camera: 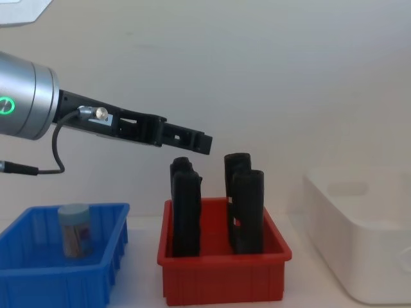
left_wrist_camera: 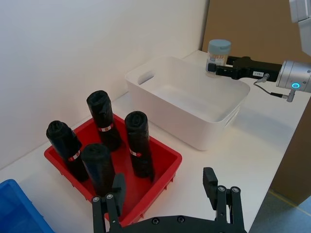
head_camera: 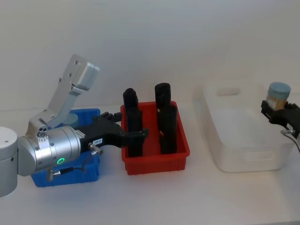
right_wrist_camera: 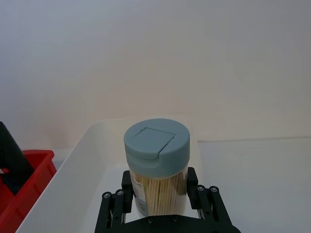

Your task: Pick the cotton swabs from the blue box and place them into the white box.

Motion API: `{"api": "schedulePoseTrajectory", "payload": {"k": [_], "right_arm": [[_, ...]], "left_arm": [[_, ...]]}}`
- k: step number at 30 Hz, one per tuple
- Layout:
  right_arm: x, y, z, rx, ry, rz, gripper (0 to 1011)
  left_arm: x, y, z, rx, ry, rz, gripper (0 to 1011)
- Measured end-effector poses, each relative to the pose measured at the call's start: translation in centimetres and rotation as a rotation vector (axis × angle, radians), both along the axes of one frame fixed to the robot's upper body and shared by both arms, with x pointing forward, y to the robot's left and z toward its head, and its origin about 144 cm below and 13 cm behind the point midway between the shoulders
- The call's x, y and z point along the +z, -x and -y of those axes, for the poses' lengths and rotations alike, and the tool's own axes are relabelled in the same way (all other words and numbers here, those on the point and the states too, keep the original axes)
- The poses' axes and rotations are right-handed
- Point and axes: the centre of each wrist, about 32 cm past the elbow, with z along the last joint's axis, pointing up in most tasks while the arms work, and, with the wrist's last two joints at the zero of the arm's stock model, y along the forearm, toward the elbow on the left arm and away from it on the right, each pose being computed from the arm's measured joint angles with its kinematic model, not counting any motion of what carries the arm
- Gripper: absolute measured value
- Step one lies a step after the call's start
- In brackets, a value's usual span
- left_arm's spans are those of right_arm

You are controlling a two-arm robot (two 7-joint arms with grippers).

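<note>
Cotton swabs [camera: 75, 230]: 1 tub upright in blue box [camera: 26, 273], per chest view; head view has the left arm across it.
Left hand [left_wrist_camera: 164, 179]: fingers apart, empty, over red bin [head_camera: 154, 161]; that tub lies left and below.
White box [head_camera: 243, 154]: empty.
Right hand [head_camera: 280, 111]: clamped on 2nd tub [head_camera: 278, 96], upright, above the right rim; likely shift left, then release.

Right claw [left_wrist_camera: 213, 69] grips the cotton swabs [left_wrist_camera: 218, 52] above the white box [left_wrist_camera: 194, 132] rim
</note>
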Motion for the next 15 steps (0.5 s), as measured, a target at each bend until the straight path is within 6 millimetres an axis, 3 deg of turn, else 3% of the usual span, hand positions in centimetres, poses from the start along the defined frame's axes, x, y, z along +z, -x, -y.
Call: {"api": "schedulePoseTrajectory", "payload": {"k": [12,15], "right_arm": [[-0.47,-0.7,-0.27,0.039,-0.001,-0.044,636],[-0.51,-0.77,-0.28,0.043,-0.001,-0.049,705]], "left_arm": [[0.0,0.0,0.0,0.0,0.0,0.0,1004],[0.0,0.0,0.0,0.0,0.0,0.0,1004]]}}
